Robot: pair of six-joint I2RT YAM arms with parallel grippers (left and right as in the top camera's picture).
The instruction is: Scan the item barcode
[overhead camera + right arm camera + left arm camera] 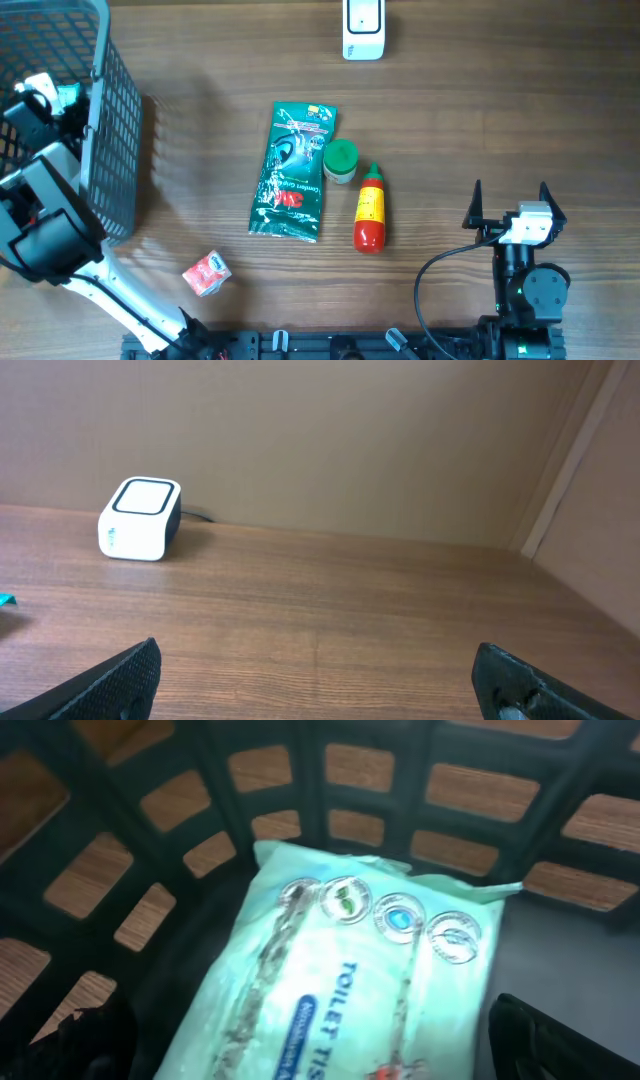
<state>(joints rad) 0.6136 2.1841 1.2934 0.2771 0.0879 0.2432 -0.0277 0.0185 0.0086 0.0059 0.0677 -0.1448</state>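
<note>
Hanging with jaws spread wide and nothing between them, the left gripper (320, 1050) looks down into the wire basket (112, 140) at the upper left of the overhead frame; its dark fingertips (80, 1035) show at the lower corners of the wrist view, either side of a pale green toilet tissue pack (350, 970) lying on the basket floor, though whether they touch it I cannot tell; the right gripper (510, 205) sits at the lower right of the overhead frame, likewise released and empty, above the wooden table (480, 110); the white barcode scanner (362, 30) stands at the top centre, well apart from both; mid-frame lie a green sachet (293, 172), a green-capped jar (340, 160) just beside it, and a red bottle (370, 210); a small red-and-white packet (207, 272) lies lower left.
</note>
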